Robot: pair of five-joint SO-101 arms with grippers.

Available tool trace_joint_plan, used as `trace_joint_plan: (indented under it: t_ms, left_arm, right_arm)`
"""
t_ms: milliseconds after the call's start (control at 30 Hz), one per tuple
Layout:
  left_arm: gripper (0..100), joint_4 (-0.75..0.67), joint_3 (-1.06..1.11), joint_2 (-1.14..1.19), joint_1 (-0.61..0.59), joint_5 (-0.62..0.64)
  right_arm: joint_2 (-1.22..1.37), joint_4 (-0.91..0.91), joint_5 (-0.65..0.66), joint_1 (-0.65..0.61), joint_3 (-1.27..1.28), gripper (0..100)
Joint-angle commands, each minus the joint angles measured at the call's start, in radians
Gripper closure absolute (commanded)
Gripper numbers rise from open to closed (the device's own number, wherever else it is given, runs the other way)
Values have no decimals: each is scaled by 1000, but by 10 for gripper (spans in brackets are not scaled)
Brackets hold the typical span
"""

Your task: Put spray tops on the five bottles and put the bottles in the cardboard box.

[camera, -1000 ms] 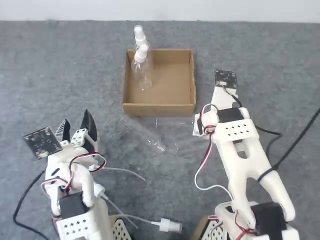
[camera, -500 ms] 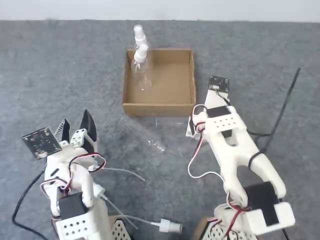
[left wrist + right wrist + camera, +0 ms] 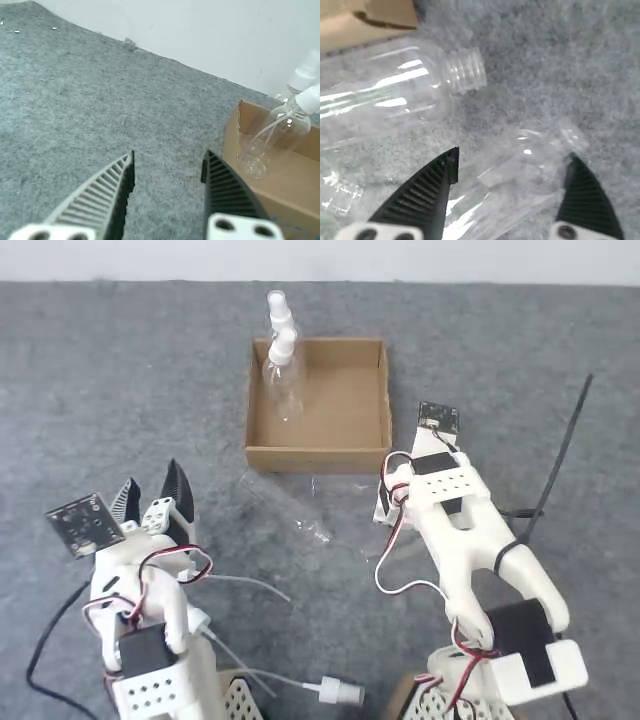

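**Legible markings: none found**

No text, label, number or sign can be read on any surface inspected. The cardboard box [image 3: 318, 456] has plain inside walls and some unreadable blue marks on its outer front face. Fine detail on the two wrist circuit boards [image 3: 84, 524] is too small to make out.
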Motion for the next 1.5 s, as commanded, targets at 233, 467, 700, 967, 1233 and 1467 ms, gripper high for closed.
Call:
trace_joint_plan:
  t_ms: [233, 467, 700, 967, 1233, 1467]
  left_arm:
    - [791, -32, -10, -17, -8, -6]
    - [791, -32, -10, -17, -8, -6]
    - [791, -32, -10, -17, -8, -6]
    - [791, -32, -10, -17, -8, -6]
    - [790, -32, -10, -17, -8, -6]
    - [790, -32, -10, -17, -8, -8]
  right_arm:
    - [-18, 7, 210, -4, -52, 935]
    - [-19, 7, 440, -4, -87, 935]
    - [-19, 7, 861, -5, -107, 935]
    - [-19, 15, 1011, -5, -106, 856]
    - [-19, 85, 1011, -12, -107, 695]
    - [-19, 88, 941, -4, -107, 695]
